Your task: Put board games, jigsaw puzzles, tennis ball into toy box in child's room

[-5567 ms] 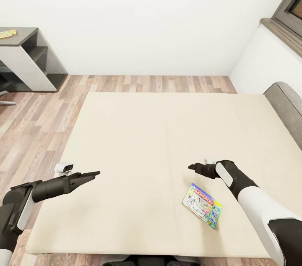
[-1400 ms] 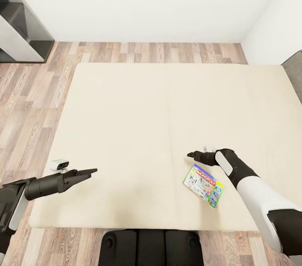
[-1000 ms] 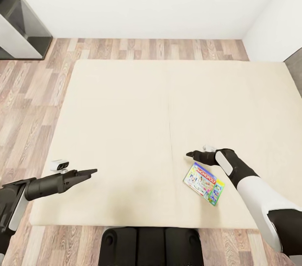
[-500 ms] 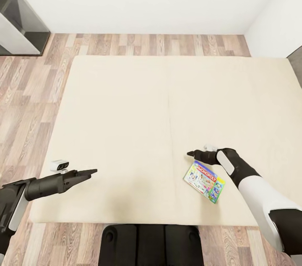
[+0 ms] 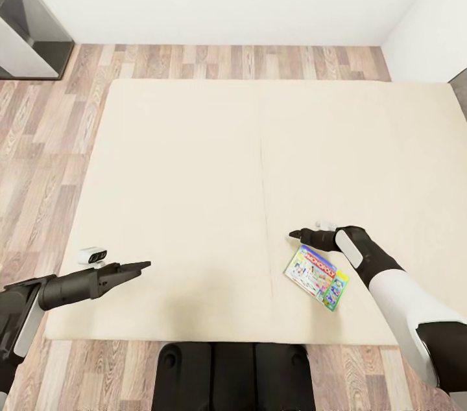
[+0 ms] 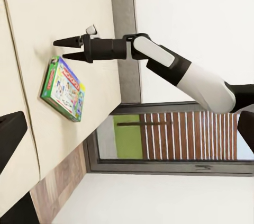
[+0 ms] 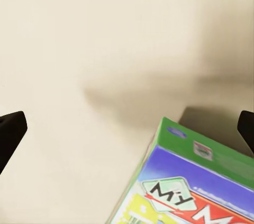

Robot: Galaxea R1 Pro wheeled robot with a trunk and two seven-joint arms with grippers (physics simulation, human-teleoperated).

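Bed [image 5: 194, 158] nearer; board game [image 5: 316, 277] near edge

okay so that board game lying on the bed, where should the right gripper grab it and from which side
Probably across its thin thickness at the near-gripper edge. The board game lies flat on the bed, a wide shallow box, so its face likely outspans the open fingers. The right gripper hangs just beyond its far corner, apart from it; coming in low from there, one finger over the lid and one under, seems best.

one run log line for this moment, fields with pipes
phase: at bed | board game flat on bed, not held | right gripper open, beside game | left gripper open, empty
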